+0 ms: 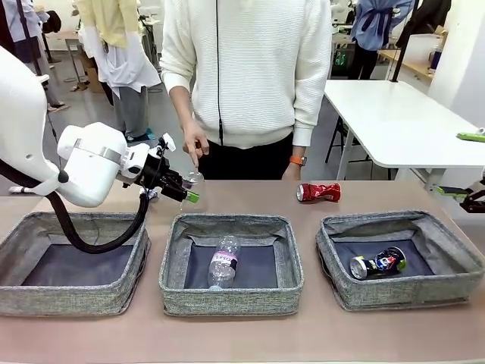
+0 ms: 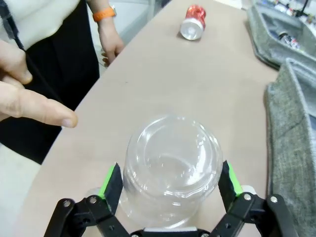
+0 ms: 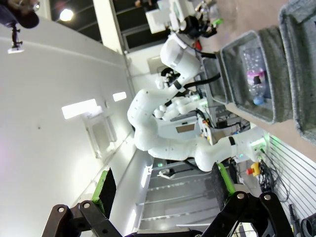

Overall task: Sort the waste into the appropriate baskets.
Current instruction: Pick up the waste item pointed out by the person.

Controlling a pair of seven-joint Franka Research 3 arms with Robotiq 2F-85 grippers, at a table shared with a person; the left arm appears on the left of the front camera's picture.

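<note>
The clear plastic cup [image 2: 170, 165] stood upside down between the green pads of the left gripper [image 1: 189, 189], base pointing up. It stood on the far part of the table [image 1: 242, 334], just beyond the gap between the left basket [image 1: 76, 221] and the middle basket [image 1: 231, 221]. The jaws were open on both sides of the cup's wall, ready for a light pinch, we judged, so that the thin plastic would not buckle. The person's hand [image 1: 195, 146] hung just beside the cup with its fingers free of it, leaving the cup to the gripper alone.

The middle basket held a clear plastic bottle [image 1: 223, 262], so we took it for the plastics bin and the likely place for the cup. The right basket [image 1: 402, 220] held a crushed dark blue-silver can [image 1: 377, 264]. A crushed red can [image 1: 318, 192] lay on the table beyond it, unsorted, and we judged it was bound for the same basket.

The right gripper [image 3: 163, 183] waited at the far right with its jaws apart and nothing between them.
</note>
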